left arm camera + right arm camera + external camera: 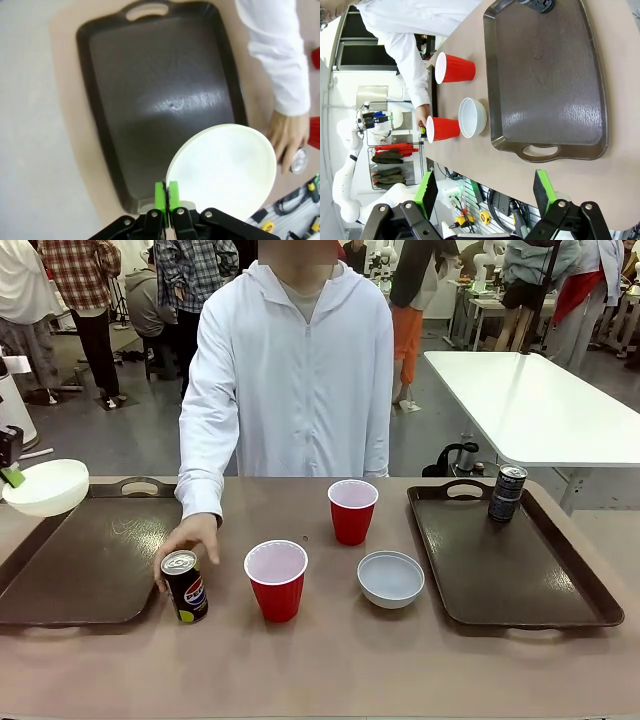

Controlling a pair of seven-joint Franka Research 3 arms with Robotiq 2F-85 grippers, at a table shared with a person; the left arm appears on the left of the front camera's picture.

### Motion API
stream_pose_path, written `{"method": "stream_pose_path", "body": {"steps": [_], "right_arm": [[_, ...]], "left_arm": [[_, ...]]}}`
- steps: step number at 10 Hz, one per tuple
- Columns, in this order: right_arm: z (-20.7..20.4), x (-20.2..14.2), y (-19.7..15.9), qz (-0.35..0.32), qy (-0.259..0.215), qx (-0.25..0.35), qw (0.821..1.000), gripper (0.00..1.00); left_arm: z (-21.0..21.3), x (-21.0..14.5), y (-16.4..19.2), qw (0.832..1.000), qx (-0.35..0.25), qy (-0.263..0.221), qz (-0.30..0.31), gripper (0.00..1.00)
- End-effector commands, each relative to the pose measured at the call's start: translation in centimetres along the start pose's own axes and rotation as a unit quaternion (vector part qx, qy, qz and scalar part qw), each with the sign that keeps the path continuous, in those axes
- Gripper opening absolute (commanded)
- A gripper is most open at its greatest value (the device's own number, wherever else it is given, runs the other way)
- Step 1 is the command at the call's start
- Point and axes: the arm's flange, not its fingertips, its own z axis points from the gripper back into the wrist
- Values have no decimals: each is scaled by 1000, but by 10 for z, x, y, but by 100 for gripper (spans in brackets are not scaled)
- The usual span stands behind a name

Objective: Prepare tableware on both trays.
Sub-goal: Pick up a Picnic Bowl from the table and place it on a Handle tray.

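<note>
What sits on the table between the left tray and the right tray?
Front view: the Pepsi can by the person's hand, the near red cup, the far red cup and the pale grey-blue bowl, all on the tabletop.

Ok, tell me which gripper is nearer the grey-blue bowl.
Likely right. The right gripper hangs open off the right tray, which the grey-blue bowl sits beside. The left gripper, holding the white bowl, is over the left tray's outer edge.

tan table (330, 670): brown tray l (90, 560), brown tray r (500, 575); btwn them pepsi can (186, 587), near red cup (276, 582), far red cup (352, 512), grey-blue bowl (391, 579).
</note>
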Motion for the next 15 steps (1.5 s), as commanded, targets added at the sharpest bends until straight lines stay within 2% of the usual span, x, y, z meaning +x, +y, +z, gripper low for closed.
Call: {"method": "stream_pose_path", "body": {"steps": [1,5,9,10,11,12,15], "right_arm": [[0,1,0,3,-3,7,1000,100],[0,1,0,3,-3,7,1000,100],[0,1,0,3,-3,7,1000,100],[0,1,0,3,-3,7,1000,100],[0,1,0,3,-3,7,1000,100],[0,1,0,3,-3,7,1000,100],[0,1,0,3,-3,7,1000,100]], "left_arm": [[-20,-1,0,999,30,-36,-10,0],[-78,11,-3,1000,30,-2,0,0],[-110,12,-2,999,39,29,6,0],[-98,-10,-5,996,61,61,5,0],[-71,-55,-6,989,104,101,-24,0],[-54,-79,-4,986,102,126,-42,0],[-54,-87,-3,987,78,133,-44,0]]}}
